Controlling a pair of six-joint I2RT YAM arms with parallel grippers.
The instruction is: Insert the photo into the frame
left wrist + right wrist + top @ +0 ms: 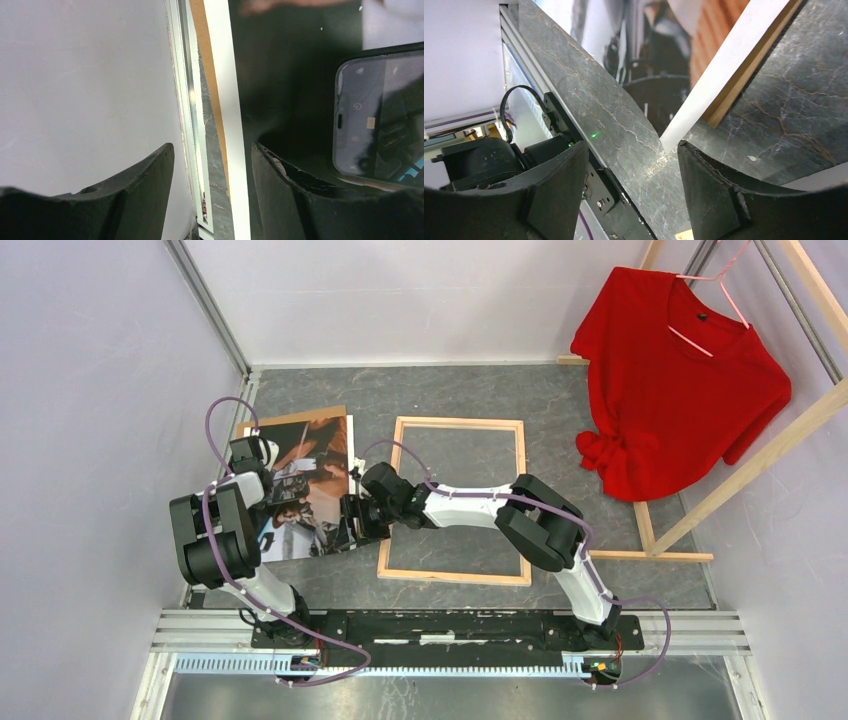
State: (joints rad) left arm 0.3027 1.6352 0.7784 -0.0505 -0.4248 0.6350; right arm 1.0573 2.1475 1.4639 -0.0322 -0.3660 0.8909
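The photo point(312, 472) lies face up at the table's left on a brown hardboard sheet point(300, 420). The frame point(460, 423) lies to its right with the bare wood side up. My left gripper point(258, 472) is open over the photo's left edge. In the left wrist view its jaws point(212, 190) straddle the photo's white border point(225, 100), with the printed phone point(380, 115) to the right. My right gripper point(350, 523) is open and empty at the photo's near right corner. In the right wrist view point(633, 185) that white corner point(724, 70) lies just ahead of the jaws.
A red shirt point(680, 380) hangs on a bare-wood clothes rack point(760, 460) at the back right. The side wall point(85, 90) stands close to the photo's left edge. The arms' base rail point(450, 625) runs along the near edge.
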